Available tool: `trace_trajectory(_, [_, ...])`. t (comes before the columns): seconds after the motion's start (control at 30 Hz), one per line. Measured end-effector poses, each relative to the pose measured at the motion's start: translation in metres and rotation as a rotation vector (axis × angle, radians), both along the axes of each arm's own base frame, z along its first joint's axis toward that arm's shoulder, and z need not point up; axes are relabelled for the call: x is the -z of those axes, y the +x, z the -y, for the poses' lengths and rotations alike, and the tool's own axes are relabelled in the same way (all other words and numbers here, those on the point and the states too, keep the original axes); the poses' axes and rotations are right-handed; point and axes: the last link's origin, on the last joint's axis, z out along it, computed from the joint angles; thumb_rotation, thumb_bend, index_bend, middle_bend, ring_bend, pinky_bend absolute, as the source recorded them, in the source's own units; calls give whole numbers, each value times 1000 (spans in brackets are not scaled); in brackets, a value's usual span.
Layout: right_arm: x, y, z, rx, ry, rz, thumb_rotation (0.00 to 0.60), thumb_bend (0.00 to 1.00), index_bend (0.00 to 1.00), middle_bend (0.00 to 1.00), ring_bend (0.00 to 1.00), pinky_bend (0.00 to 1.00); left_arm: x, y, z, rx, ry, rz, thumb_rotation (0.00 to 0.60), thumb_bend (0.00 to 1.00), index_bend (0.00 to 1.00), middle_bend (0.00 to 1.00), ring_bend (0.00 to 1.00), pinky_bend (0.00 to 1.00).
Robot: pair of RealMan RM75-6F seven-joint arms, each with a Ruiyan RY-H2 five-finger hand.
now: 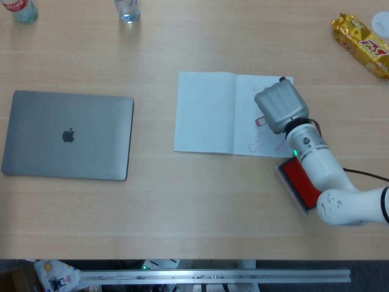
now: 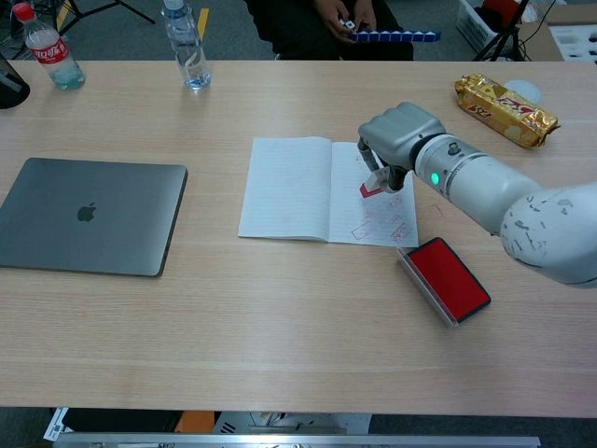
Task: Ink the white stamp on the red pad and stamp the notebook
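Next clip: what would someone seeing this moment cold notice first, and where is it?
The right hand stands out first, holding the white stamp with its red face over the right page of the open notebook at mid-table, where faint red stamp marks already show. Just right of the notebook's near corner lies the open red ink pad. A closed grey laptop fills the table's left side.

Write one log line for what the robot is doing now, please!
right hand: holds stamp above notebook | page: red marks | ink pad: beside notebook | left hand: unseen
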Motion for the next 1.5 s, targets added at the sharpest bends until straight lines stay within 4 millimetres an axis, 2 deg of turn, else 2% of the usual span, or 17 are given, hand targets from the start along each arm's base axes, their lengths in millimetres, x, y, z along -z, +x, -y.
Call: trace_trajectory(1.5, [44, -7, 12, 55, 14, -65, 600, 515, 850, 638, 509, 325, 1, -2, -2, -29, -18, -14, 600, 324, 0, 0, 0, 0])
